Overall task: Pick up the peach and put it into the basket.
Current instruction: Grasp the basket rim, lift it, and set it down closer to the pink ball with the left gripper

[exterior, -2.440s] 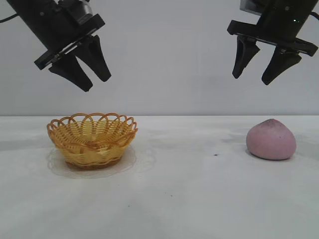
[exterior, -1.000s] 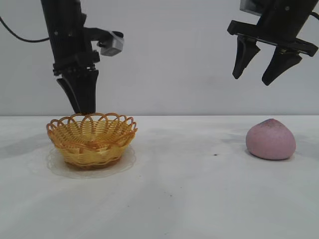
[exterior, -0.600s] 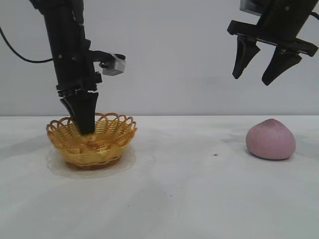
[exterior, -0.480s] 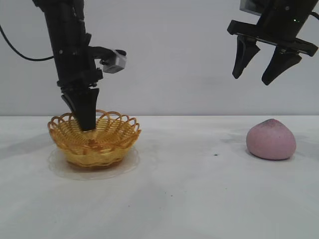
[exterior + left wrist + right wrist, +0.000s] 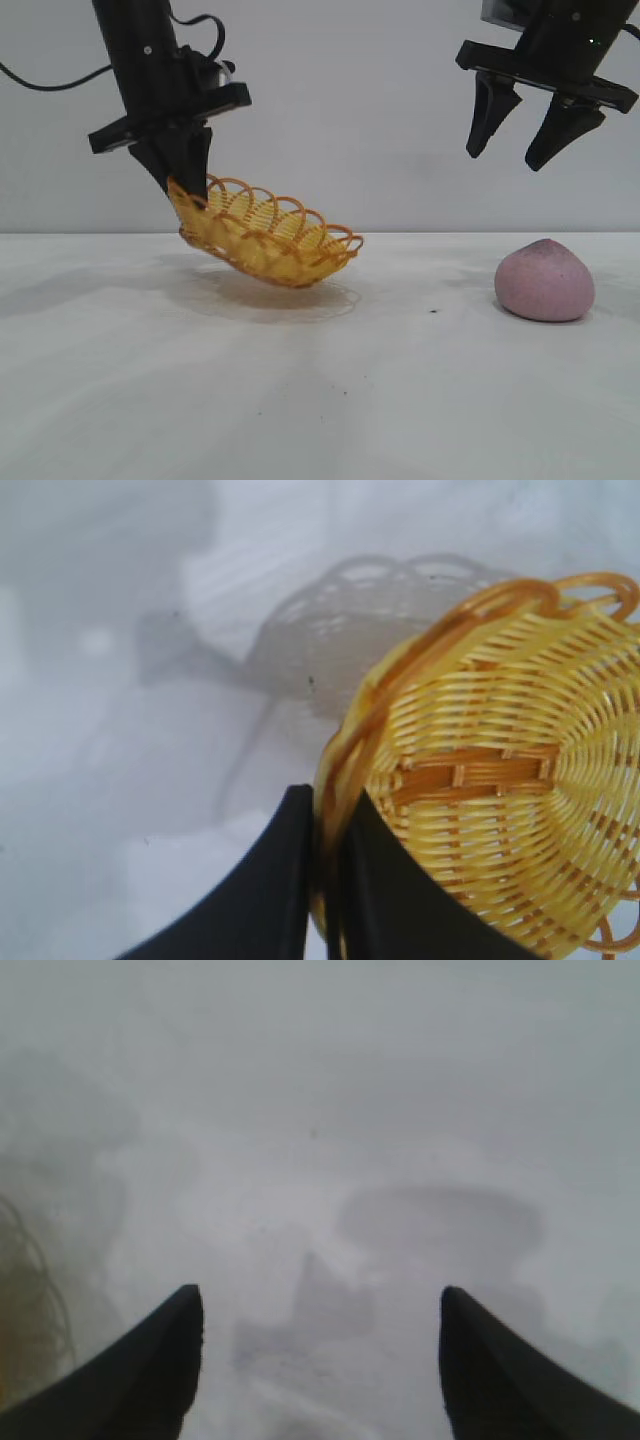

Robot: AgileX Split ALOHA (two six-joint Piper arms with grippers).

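My left gripper (image 5: 187,190) is shut on the orange looped rim of the yellow woven basket (image 5: 268,236), which hangs tilted just above the table, its far side dipping toward the middle. In the left wrist view the two black fingers (image 5: 290,880) pinch the basket (image 5: 490,800) at its rim. The dusty pink peach (image 5: 544,280) rests on the table at the right. High above and a little left of the peach, my right gripper (image 5: 520,150) hangs open with nothing between its fingers. The peach does not show in the right wrist view, where the right gripper (image 5: 320,1305) looks down on bare table.
The white table (image 5: 320,400) runs across the whole front, with a plain grey wall behind. A small dark speck (image 5: 432,311) lies on the table left of the peach. The basket's shadow (image 5: 270,298) falls beneath it.
The left gripper came down onto the basket's rim, shut on it, then lifted and carried the basket to the right, tilting it. The right arm and peach have not moved.
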